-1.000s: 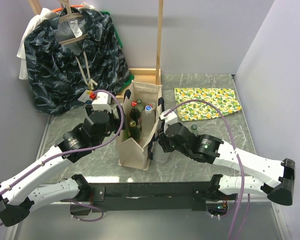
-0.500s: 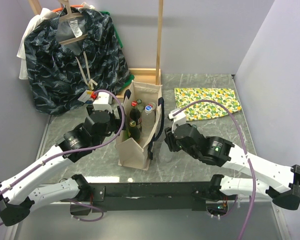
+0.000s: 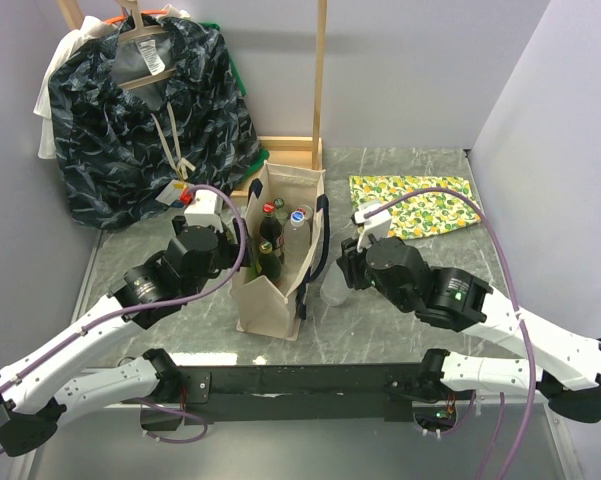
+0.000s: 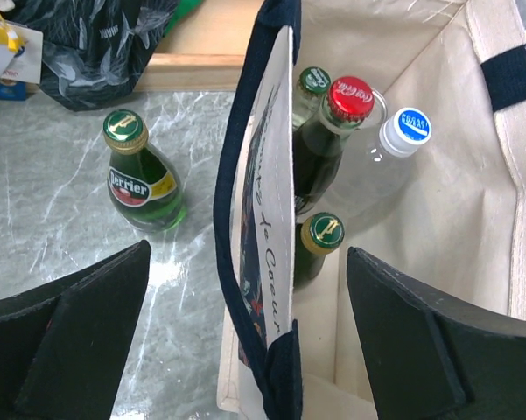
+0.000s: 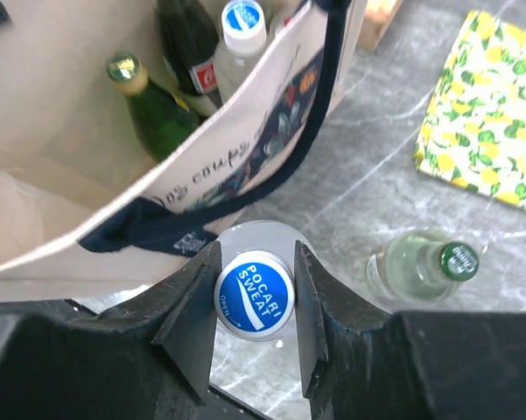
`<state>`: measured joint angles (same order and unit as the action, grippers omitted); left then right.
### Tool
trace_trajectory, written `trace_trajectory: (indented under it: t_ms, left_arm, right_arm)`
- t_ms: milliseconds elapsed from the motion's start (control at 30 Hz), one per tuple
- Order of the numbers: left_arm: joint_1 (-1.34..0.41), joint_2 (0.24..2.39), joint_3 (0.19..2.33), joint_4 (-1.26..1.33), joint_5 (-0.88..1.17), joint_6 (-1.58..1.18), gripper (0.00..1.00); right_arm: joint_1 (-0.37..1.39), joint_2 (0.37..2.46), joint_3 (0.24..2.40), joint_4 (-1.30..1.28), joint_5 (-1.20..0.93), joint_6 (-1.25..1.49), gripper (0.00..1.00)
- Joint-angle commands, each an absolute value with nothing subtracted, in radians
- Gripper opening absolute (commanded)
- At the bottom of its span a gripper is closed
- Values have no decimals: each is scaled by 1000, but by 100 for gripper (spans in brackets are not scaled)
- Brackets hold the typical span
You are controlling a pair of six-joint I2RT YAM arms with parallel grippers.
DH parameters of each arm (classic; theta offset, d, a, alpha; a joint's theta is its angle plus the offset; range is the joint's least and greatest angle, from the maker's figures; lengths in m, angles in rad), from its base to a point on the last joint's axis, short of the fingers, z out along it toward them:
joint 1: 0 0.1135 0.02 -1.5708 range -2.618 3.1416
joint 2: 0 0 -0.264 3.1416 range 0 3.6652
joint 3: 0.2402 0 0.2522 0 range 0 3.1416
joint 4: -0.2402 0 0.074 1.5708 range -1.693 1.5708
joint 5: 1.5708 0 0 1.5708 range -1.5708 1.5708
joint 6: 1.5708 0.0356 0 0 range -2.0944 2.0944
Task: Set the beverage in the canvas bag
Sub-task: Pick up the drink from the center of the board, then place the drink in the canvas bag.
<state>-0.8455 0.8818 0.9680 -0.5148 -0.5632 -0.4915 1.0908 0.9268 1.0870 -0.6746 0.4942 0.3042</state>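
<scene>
My right pincer [image 5: 255,269] is pinching the blue-capped bottle [image 5: 255,297], just outside the canvas bag [image 3: 265,300]. My left pincer [image 4: 247,255] is spread wide around the bag's side wall. Next, I think, I must lift the bottle over the rim and lower it inside.

pocari sweat cap [image 5: 254,295], perrier bottle [image 4: 142,175]

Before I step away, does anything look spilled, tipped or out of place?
Nothing stands out: the bottles in the canvas bag stand upright, the Perrier bottle stands beside it, and the right gripper holds a Pocari Sweat bottle by its cap.
</scene>
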Motion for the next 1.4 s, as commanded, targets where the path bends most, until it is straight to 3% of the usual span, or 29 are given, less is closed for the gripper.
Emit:
trace_trajectory:
  t_ms: [0, 367, 1367]
  left_arm:
    - [-844, 859, 950, -518, -534, -515, 97]
    - [-844, 844, 937, -514, -538, -515, 87]
    - [-844, 845, 936, -503, -520, -514, 85]
  right_arm:
    - [1095, 890, 1210, -552, 555, 272, 0]
    - [1095, 927, 1310, -555, 595, 247, 0]
    - [1097, 908, 1505, -402, 594, 52, 0]
